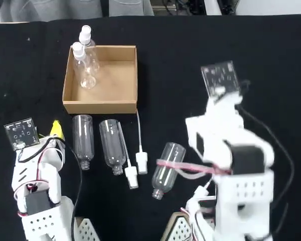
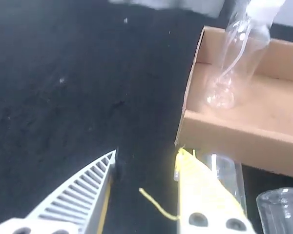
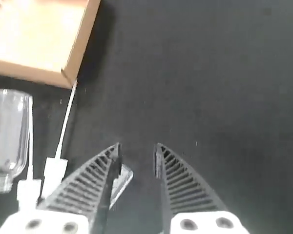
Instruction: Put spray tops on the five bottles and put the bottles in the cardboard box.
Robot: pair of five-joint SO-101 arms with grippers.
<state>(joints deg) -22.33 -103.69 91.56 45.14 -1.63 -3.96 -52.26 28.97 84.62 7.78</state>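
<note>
A cardboard box [image 1: 100,106] sits on the table [image 1: 241,45] toward 10 o'clock. Two topped bottles [image 1: 86,68] stand inside it, in its 10 o'clock corner. At the box's 6 o'clock, two untopped bottles [image 1: 83,136] lie side by side. Two loose spray tops [image 1: 141,161] lie at their 3 o'clock, and a third untopped bottle [image 1: 166,169] lies beyond those.

Setting was a robotics lab bench. The table [image 1: 271,45] was draped in black cloth. Two white 3D-printed arms, the left arm [image 1: 40,198] and the right arm [image 1: 243,173], carried bare circuit boards [image 1: 219,76] and exposed wiring [image 1: 27,187]. Tangled cables [image 1: 188,6] lay behind the table's far edge.
</note>
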